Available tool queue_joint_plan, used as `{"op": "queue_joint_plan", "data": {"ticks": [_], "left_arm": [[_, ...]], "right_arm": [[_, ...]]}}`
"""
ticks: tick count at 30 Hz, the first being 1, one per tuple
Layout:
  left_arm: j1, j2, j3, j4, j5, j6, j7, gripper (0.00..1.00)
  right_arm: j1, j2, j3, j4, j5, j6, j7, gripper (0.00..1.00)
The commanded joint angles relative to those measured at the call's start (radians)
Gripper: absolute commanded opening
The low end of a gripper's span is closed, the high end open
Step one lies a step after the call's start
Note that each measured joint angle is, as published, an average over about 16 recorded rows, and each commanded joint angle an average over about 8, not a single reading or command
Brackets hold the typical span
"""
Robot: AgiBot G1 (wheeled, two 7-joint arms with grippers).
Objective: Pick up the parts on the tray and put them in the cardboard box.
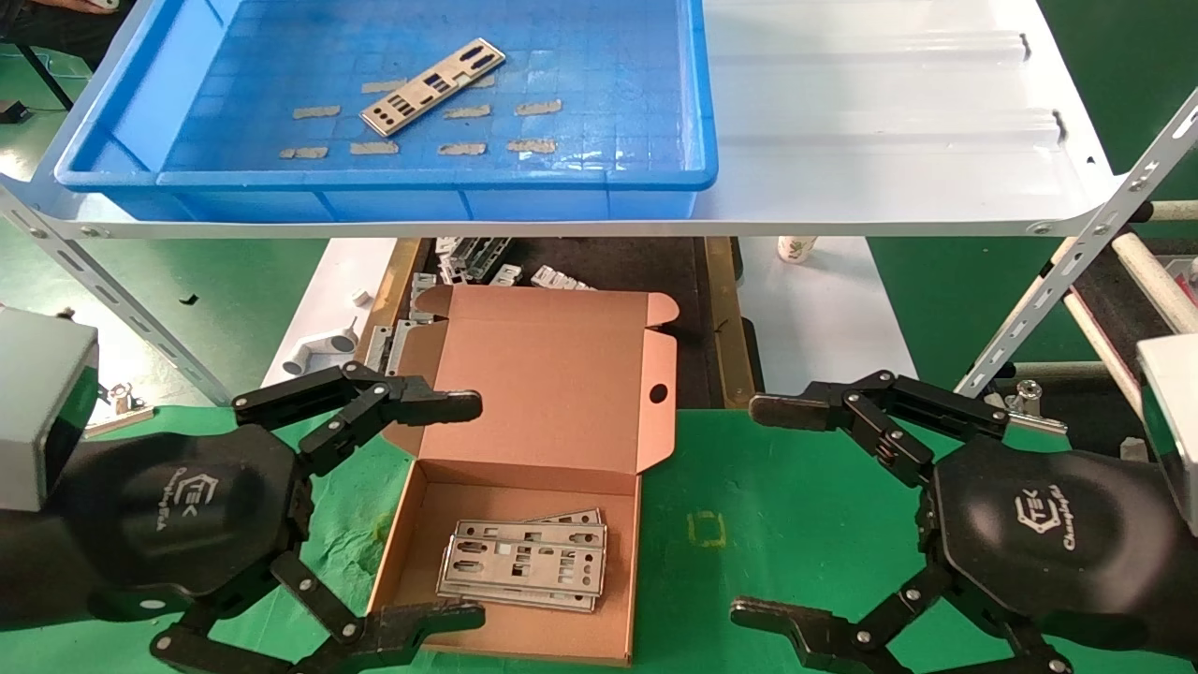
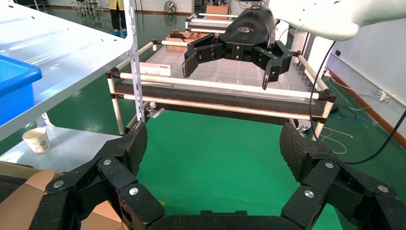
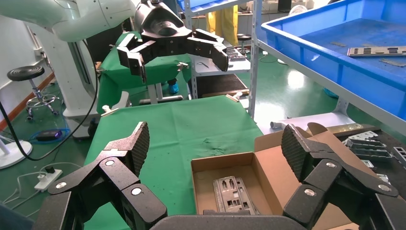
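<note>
One plate (image 1: 432, 86) left on blue tray (image 1: 646, 173), lying diagonal among tape strips (image 1: 466, 148); several plates (image 1: 524, 564) already stacked in cardboard box (image 1: 552, 374).

We'd judge next step: reach up to tray, approach plate across its narrow width, pinch by long edges, lift flat.

Left end effector (image 1: 449, 510) released, empty, high above bench, by box's left side. Right end effector (image 1: 777, 510) released, empty, high over green bench (image 1: 749, 487), right of box.
</note>
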Motion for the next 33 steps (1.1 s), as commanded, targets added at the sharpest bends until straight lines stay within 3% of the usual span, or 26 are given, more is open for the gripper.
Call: {"op": "queue_joint_plan", "data": {"ticks": [1,11,12,14,19,21,27,33], "left_arm": [[0.0,0.0,0.0,0.0,0.0,0.0,0.0,1.0],[0.0,0.0,0.0,0.0,0.0,0.0,0.0,1.0],[0.0,0.0,0.0,0.0,0.0,0.0,0.0,1.0],[0.0,0.0,0.0,0.0,0.0,0.0,0.0,1.0],[-0.001,0.001,-0.001,0.001,0.0,-0.002,0.0,1.0],[-0.006,0.006,-0.002,0.005,0.002,-0.014,0.0,1.0],[-0.071,0.068,0.001,0.057,0.035,-0.131,-0.025,1.0],[-0.218,0.178,0.038,0.174,0.155,-0.284,-0.016,1.0]], "right_arm": [[0.0,0.0,0.0,0.0,0.0,0.0,0.0,1.0],[0.0,0.0,0.0,0.0,0.0,0.0,0.0,1.0],[0.0,0.0,0.0,0.0,0.0,0.0,0.0,0.95],[0.0,0.0,0.0,0.0,0.0,0.0,0.0,0.76],[0.0,0.0,0.0,0.0,0.0,0.0,0.0,0.14],[0.0,0.0,0.0,0.0,0.0,0.0,0.0,0.01],[0.0,0.0,0.0,0.0,0.0,0.0,0.0,0.0],[0.0,0.0,0.0,0.0,0.0,0.0,0.0,0.0]]}}
